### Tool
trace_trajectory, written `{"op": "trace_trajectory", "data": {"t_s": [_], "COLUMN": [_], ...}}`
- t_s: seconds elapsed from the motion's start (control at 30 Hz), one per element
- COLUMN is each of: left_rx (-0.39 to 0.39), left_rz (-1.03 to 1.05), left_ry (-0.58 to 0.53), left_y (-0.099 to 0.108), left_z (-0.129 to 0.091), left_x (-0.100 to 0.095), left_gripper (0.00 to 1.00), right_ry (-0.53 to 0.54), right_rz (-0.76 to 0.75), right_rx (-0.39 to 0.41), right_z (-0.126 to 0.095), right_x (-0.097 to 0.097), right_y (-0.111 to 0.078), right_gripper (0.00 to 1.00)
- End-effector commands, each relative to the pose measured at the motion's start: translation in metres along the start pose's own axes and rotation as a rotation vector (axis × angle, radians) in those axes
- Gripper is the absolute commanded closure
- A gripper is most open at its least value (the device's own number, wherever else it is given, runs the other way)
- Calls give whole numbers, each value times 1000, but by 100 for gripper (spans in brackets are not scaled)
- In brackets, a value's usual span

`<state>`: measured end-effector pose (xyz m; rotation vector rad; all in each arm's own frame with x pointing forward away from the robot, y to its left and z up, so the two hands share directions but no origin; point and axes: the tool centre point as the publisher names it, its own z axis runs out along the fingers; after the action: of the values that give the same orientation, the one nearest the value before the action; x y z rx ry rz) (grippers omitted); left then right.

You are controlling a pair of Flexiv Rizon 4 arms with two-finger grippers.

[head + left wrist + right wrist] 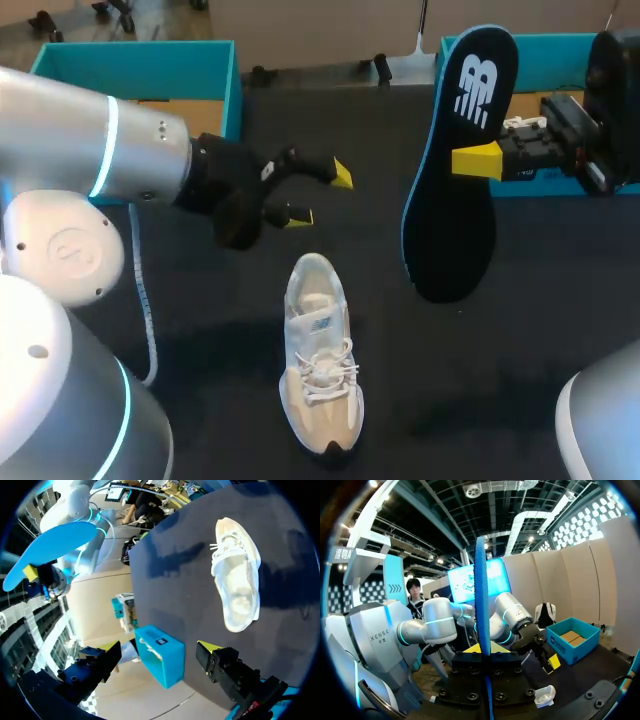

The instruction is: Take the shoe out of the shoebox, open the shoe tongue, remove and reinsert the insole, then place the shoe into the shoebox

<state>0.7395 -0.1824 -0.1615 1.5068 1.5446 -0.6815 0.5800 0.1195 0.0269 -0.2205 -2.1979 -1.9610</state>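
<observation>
We have the shoe [320,365] out on the counter [520,350], and the insole [455,170] is out too. Our right tool [472,160] is clamped on it, holding it in the air beside the shoe. Our left tool [320,195] hangs wide open (nothing in it) beyond the shoe's open end. Left to do, as we judge it: reinserting the insole and returning the shoe to the shoebox [130,55].

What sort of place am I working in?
Likely a robot test bench for shoe handling: a dark table, a pale shoe on it, teal shoeboxes at its far edge, an insole in my right gripper.
</observation>
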Motion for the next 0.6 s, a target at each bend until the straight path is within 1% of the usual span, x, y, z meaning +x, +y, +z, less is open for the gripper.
{"op": "trace_trajectory", "data": {"t_s": [0.03, 0.13, 0.4, 0.47, 0.6], "left_rx": [30, 44, 63, 57, 47], "left_rz": [16, 25, 47, 41, 25], "left_ry": [-147, -209, -311, -334, -378], "left_y": [11, 17, 30, 31, 41], "left_z": [-9, -12, -20, -20, -26], "left_x": [2, -3, -11, -12, -14], "left_gripper": [0, 0, 0, 0, 0], "right_ry": [3, 3, 3, 23, 39], "right_rz": [1, 1, 1, 14, 59], "right_rx": [3, 3, 3, -13, -3], "right_z": [2, 2, 2, -1, -4], "right_x": [-2, -2, -2, -12, -37], "right_y": [2, 2, 2, 3, 6], "right_gripper": [100, 100, 100, 100, 100]}}
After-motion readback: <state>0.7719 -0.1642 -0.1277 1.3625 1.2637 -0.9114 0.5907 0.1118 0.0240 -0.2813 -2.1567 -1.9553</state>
